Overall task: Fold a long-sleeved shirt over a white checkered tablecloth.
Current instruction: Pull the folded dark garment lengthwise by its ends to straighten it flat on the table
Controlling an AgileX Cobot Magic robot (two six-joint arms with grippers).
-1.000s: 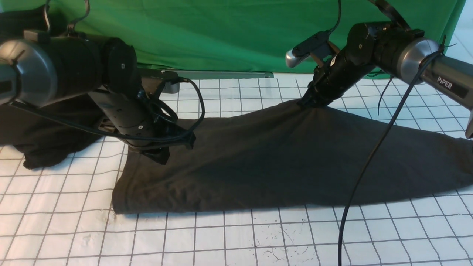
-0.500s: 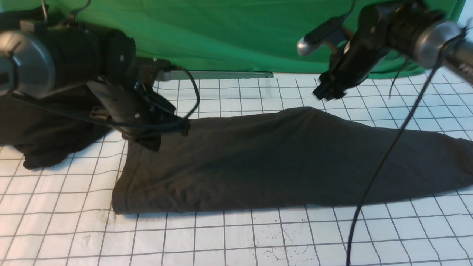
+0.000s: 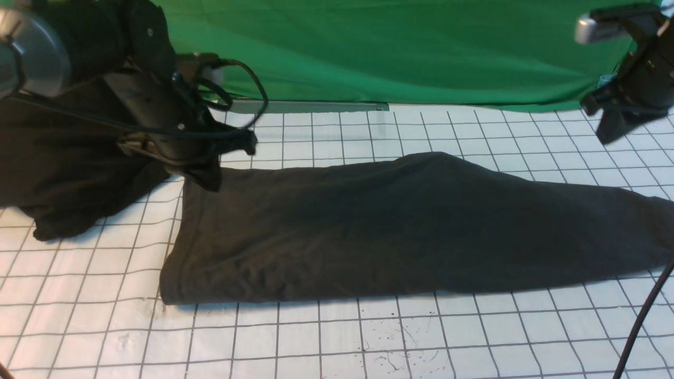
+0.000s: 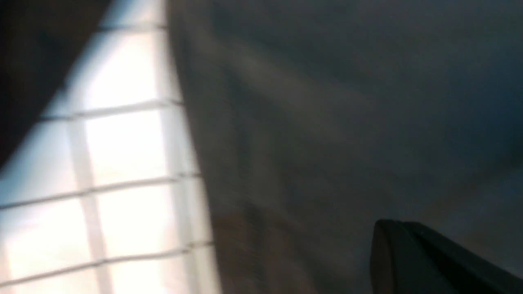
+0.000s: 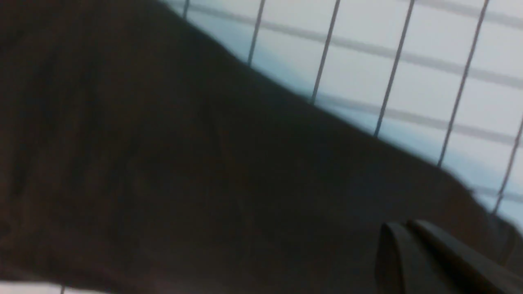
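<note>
The long-sleeved shirt (image 3: 400,226) lies folded into a long dark band across the white checkered tablecloth (image 3: 337,337). My left gripper (image 3: 210,180) hangs just above the band's far left corner, shut, and I see no cloth lifted with it. In the left wrist view its joined fingers (image 4: 392,245) hover over blurred shirt fabric (image 4: 327,122). My right gripper (image 3: 611,129) is raised at the far right, clear of the shirt and shut on nothing. The right wrist view shows its closed fingers (image 5: 404,245) above the shirt (image 5: 163,163) and the tablecloth's squares (image 5: 429,49).
A blacker shapeless heap of cloth (image 3: 63,173) lies at the left, under my left arm. The green backdrop (image 3: 395,52) closes the far side, with a metal bar (image 3: 310,107) at its foot. A black cable (image 3: 642,321) hangs at the near right.
My right gripper let go of the shirt's far edge, which dropped flat, and swung up and to the right. My left gripper rose and moved back left off the shirt's corner.
</note>
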